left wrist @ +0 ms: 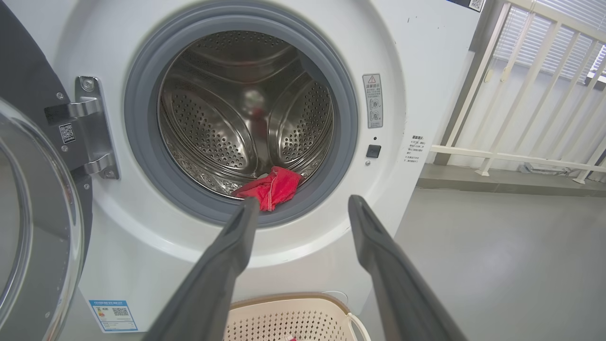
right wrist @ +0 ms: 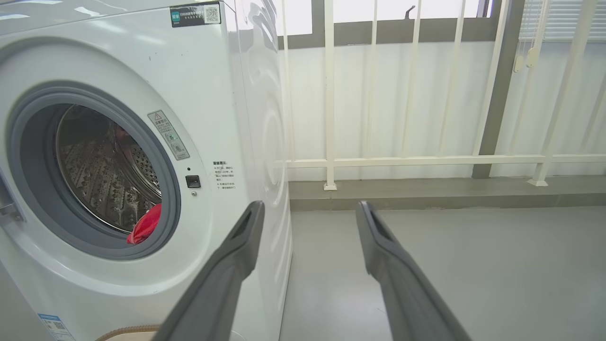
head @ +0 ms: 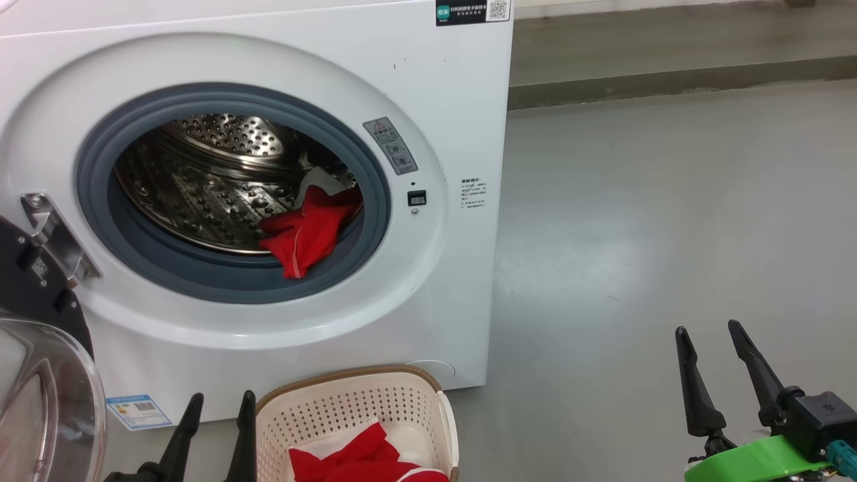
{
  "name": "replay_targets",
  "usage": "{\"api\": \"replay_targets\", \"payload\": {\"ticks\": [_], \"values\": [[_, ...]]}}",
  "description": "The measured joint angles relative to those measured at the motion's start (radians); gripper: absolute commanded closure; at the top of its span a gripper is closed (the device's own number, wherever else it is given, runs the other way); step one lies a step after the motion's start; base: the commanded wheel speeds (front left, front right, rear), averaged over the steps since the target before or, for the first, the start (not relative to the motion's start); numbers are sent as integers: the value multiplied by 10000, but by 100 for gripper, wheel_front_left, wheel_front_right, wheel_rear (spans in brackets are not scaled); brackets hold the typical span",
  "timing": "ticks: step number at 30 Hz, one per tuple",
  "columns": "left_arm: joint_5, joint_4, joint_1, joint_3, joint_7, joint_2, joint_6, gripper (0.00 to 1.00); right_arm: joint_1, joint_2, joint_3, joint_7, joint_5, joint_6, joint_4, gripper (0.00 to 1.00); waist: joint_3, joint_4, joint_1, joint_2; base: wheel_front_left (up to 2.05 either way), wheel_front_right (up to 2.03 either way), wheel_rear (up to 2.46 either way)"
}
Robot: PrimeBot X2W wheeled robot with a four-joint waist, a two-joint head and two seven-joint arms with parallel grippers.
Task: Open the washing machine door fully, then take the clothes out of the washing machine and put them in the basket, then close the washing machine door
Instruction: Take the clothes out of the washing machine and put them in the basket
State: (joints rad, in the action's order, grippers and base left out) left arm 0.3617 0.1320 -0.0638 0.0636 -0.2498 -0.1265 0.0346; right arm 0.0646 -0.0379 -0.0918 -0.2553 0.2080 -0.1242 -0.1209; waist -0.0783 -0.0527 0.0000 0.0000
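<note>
Hovering empty, spread wide, the left gripper [head: 222, 400] sits beside the basket [head: 348, 376], which holds red clothes [head: 355, 456]; the right gripper [head: 708, 329], equally wide, idles apart. The washing machine door [head: 47, 395] stands open; one red garment [head: 304, 234] waits in the drum [head: 201, 191].

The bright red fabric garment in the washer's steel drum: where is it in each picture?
Head view: bright red fabric garment, lower right inside the grey rubber ring.
Left wrist view: garment at the ring's bottom, slightly right of centre.
Right wrist view: garment at the ring's lower right, half hidden.
Shared landmark: small black square latch slot right of the ring.
</note>
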Motion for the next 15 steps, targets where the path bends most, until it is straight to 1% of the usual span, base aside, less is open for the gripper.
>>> {"api": "replay_targets", "payload": {"ticks": [15], "values": [[0,119,2,48,0,0,10,0,138,2,38,0,2,0,8,0,-12,-69,0,0,0,0,0]]}}
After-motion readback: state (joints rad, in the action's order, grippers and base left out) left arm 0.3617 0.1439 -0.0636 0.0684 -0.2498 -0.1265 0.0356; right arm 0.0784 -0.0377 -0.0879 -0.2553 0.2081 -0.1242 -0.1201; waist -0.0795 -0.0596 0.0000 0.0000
